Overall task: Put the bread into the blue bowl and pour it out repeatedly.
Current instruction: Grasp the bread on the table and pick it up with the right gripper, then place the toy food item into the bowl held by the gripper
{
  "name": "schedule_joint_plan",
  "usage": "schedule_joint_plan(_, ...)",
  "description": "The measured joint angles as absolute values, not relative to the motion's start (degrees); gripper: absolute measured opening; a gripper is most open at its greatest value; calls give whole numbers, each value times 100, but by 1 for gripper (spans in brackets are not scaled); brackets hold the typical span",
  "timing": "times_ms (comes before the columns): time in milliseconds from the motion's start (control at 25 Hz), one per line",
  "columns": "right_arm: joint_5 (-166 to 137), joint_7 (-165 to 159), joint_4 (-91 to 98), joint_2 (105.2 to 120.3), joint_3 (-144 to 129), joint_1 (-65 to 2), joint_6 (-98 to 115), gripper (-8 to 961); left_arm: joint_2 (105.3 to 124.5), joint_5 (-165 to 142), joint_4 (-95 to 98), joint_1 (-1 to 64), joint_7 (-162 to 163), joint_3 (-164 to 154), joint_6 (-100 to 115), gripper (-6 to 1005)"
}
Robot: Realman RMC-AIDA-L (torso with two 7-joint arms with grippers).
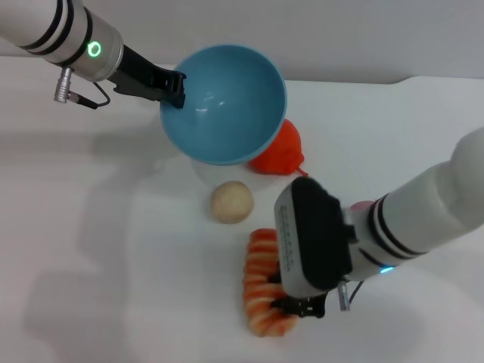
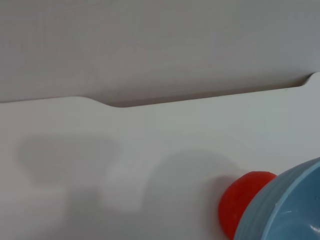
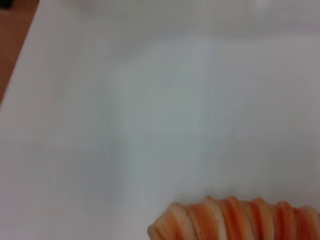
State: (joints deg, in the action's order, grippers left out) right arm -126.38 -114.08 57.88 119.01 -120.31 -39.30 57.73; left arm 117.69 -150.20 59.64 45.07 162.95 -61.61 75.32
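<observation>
The blue bowl [image 1: 227, 102] hangs tilted above the table at the back, its opening turned toward me and nothing inside. My left gripper [image 1: 175, 89] is shut on its left rim. In the left wrist view only part of the blue bowl [image 2: 285, 210] shows. The bread [image 1: 261, 287], golden-orange with pale ridges, lies on the white table at the front. My right gripper [image 1: 299, 306] is low over the bread's right side, with its body hiding part of the loaf. One ridged stretch of the bread [image 3: 235, 220] shows in the right wrist view.
A small beige ball [image 1: 231, 202] rests between the bowl and the bread. A red-orange toy [image 1: 280, 151] sits partly under the bowl's right edge, and the same red toy [image 2: 242, 200] shows beside the bowl. The table's back edge [image 2: 150, 102] meets a grey wall.
</observation>
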Motion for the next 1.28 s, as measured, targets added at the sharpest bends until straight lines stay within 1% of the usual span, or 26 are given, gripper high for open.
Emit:
schedule_joint_plan(200, -12178, -11274, 5984, 11866, -10586, -3748, 6772, 290, 11766, -15020, 5834, 4573, 16289, -6174, 7523, 13)
schedule_joint_plan(320, -11986, -11157, 6035, 11859, -10068, -3667, 7209, 275, 11766, -15020, 5827, 4579, 16288, -6198, 7519, 12)
schedule_joint_plan(520, -11641, -11014, 6386, 11857, -8908, -3327, 8156, 250, 11774, -15020, 5804, 4645, 16286, -6263, 7499, 12)
schedule_joint_plan(880, -10416, -10892, 7168, 11847, -7091, -2786, 9791, 187, 11777, -15036, 5182, 5084, 16278, -6657, 7400, 12)
schedule_joint_plan(1080, -9736, -10883, 7211, 11847, -6443, -2676, 10137, 149, 11786, -15030, 5134, 5180, 16299, -6940, 7316, 13)
schedule_joint_plan(1280, -9400, -10757, 6747, 11865, -5957, -2588, 9865, 125, 11819, -14967, 5119, 5245, 16336, -7070, 7317, 13)
